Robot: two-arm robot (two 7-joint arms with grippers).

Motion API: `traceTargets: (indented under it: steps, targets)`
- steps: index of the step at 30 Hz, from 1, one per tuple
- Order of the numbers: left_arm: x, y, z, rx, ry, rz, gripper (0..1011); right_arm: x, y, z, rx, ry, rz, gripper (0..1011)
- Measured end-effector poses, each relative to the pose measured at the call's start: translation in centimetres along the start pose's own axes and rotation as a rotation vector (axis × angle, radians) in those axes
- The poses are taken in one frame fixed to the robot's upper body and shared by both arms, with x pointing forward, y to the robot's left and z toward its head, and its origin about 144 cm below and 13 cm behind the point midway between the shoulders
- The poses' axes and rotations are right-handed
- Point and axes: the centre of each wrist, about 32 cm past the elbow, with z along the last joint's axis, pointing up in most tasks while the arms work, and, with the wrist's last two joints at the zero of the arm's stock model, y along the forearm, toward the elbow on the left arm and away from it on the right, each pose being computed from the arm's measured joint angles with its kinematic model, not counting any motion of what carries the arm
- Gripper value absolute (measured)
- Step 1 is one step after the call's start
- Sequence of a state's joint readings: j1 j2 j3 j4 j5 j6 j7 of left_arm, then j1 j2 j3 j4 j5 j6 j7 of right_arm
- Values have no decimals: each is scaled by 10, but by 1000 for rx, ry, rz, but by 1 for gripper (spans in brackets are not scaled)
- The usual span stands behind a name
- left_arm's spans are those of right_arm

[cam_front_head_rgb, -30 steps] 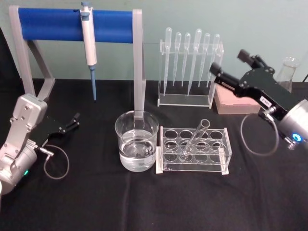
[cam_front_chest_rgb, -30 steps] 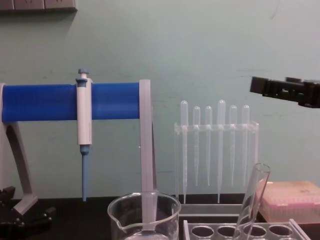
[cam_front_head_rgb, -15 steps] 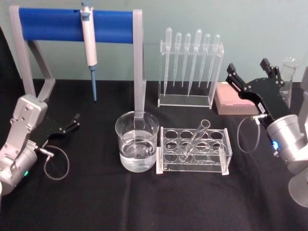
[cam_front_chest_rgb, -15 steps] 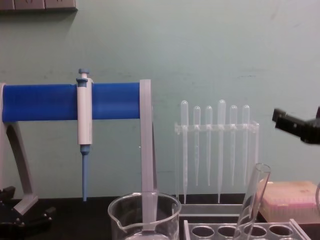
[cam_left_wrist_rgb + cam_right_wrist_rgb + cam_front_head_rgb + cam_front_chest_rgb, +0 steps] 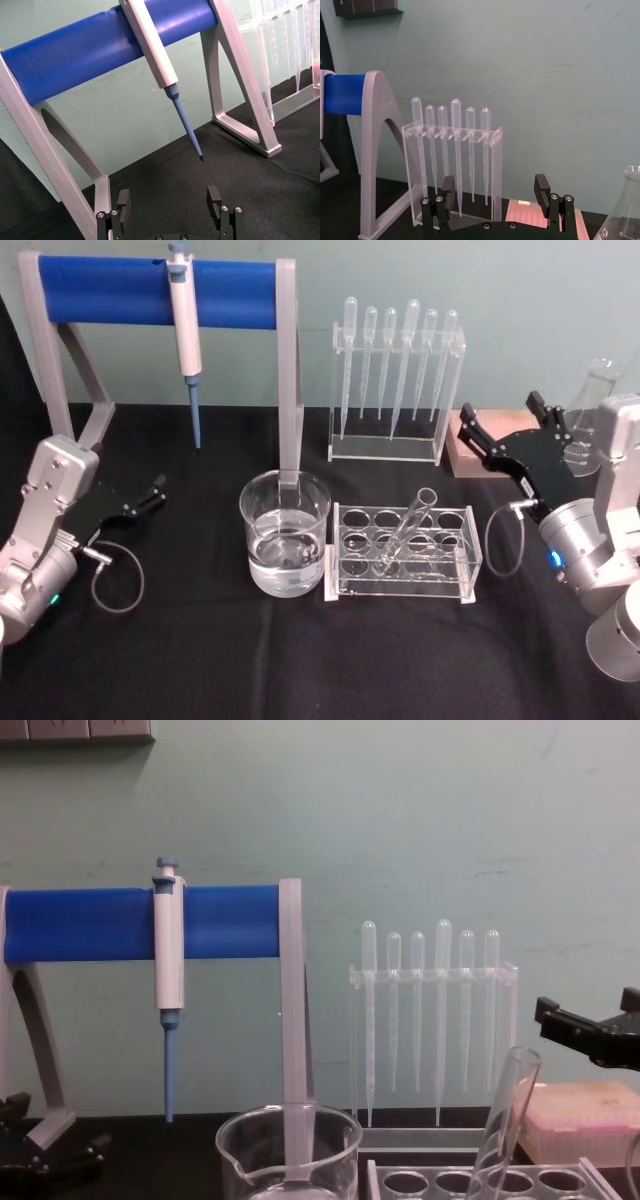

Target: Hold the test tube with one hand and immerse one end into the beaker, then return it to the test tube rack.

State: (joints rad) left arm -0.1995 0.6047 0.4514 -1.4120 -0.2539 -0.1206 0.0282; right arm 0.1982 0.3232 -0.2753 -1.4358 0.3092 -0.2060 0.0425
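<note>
Tube sat tilted in rack, at 3 o'clock of beaker, ungrasped. R gripper spread wide, empty, at 2 o'clock of rack. L gripper parked wide. Judged: either dip done or nothing started, can't tell.

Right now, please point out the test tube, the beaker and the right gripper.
test tube [image 5: 407, 527], head view, middle of the leaning glass shaft.
beaker [image 5: 285, 540], head view, front glass wall.
right gripper [image 5: 505, 423], head view, midway between its open fingertips.

head view high above table, chest view low, both sharing beaker
</note>
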Motion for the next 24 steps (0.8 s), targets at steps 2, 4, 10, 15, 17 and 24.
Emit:
traceTargets:
  steps: [2,4,10,15,17,24]
  targets:
    - [0,0,0,0,0,0,1000,0,0,0,0,0,0,1003]
    - [0,0,0,0,0,0,1000,0,0,0,0,1,0,1003]
    - [0,0,0,0,0,0,1000,0,0,1,2,3,0,1002]
    - [0,0,0,0,0,0,1000,0,0,1,2,4,-1,1003]
    - [0,0,0,0,0,0,1000,0,0,1,2,5,-1,1002]
    - [0,0,0,0,0,0,1000,0,0,1,2,6,-2,1003]
